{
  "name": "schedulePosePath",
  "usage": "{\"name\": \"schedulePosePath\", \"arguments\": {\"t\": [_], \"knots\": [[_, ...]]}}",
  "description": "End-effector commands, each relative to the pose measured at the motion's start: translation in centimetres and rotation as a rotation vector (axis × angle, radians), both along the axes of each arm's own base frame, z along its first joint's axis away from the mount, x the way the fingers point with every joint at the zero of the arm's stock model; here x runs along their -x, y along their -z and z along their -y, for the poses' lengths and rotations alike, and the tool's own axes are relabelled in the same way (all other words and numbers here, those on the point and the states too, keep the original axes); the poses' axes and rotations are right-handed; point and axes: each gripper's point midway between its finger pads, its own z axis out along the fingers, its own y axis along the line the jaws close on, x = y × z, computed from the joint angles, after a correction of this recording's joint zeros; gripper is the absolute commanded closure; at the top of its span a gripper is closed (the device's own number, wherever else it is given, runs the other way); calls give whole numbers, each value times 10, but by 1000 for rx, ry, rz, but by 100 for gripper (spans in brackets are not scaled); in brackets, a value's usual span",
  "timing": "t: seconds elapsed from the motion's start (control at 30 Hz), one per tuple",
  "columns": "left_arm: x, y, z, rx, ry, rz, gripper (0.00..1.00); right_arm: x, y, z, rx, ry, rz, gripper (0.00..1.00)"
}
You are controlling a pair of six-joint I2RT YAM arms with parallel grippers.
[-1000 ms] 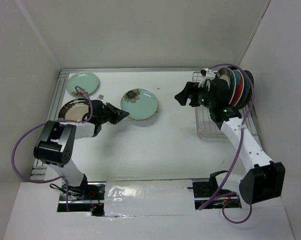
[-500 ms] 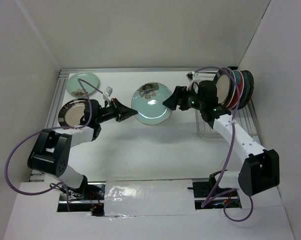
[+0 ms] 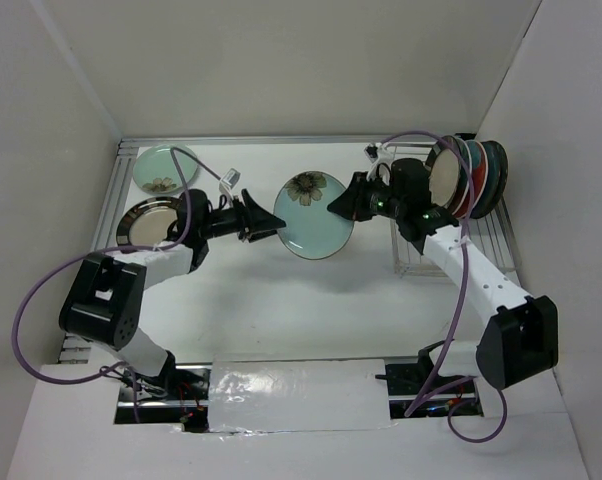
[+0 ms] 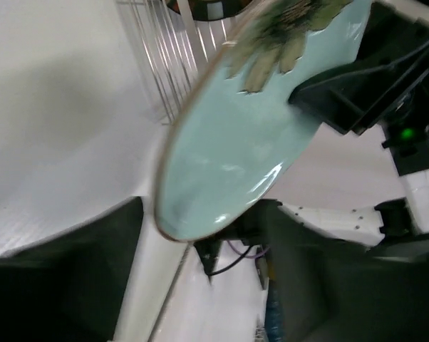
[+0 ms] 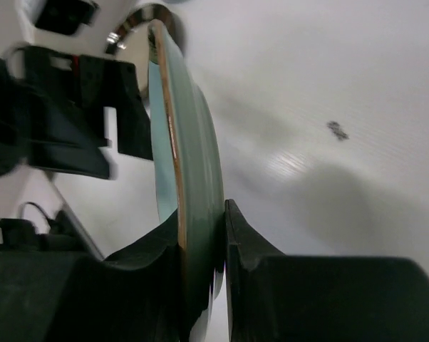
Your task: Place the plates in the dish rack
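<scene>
A mint green plate (image 3: 316,215) with a dark flower hangs tilted above the table's middle, between both arms. My right gripper (image 3: 346,203) is shut on its right rim; in the right wrist view the two fingers pinch the plate's edge (image 5: 189,164) at the gripper (image 5: 204,235). My left gripper (image 3: 266,222) stands open at the plate's left rim, its spread fingers (image 4: 65,278) framing the plate (image 4: 250,135) without gripping it. Several plates (image 3: 471,178) stand upright at the far end of the dish rack (image 3: 421,255) on the right.
Another mint plate (image 3: 161,170) lies at the back left corner. A cream plate with a dark striped rim (image 3: 146,222) lies just in front of it, behind my left arm. White walls close in the table on three sides.
The left gripper carried the mint plate up from the table toward the middle, then opened. The right arm swung over from the rack and shut on the plate's right rim.
</scene>
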Motion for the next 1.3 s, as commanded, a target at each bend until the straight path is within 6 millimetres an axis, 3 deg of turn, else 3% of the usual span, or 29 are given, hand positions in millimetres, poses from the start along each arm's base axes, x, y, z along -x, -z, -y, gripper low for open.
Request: {"name": "schedulePosePath", "arguments": {"t": [0.0,0.03,0.07,0.1,0.17,0.3,0.43,0.57,0.67,0.87,1.0,1.2,1.27], "knots": [[-14,-34,-1,-78,-21,141,11,-22,-41,32,141,125,184,100],[-12,-9,-7,-177,-33,63,1,-26,-51,43,164,170,213,100],[-16,0,-11,-237,-58,41,0,-28,-59,51,191,208,240,100],[-29,-3,-19,-302,-128,52,0,-37,-59,71,251,303,243,100],[-23,22,-36,-450,-161,-25,0,-46,-82,96,329,402,322,100],[-22,35,-72,-614,-272,-50,0,-60,-104,171,539,727,395,100],[-7,51,-96,-661,-304,-88,0,-70,-132,218,653,946,489,100],[7,61,-108,-683,-310,-112,0,-80,-132,259,797,1062,502,100],[11,65,-117,-693,-322,-110,0,-91,-128,278,833,1101,495,100],[9,61,-124,-700,-347,-100,0,-117,-112,295,855,1099,479,100],[9,61,-124,-700,-347,-100,0,-135,-83,297,855,1064,433,100],[9,67,-124,-694,-334,-122,0,-147,-62,300,814,1035,397,100],[8,65,-124,-692,-337,-113,0,-153,-44,296,811,1007,370,100]]}}
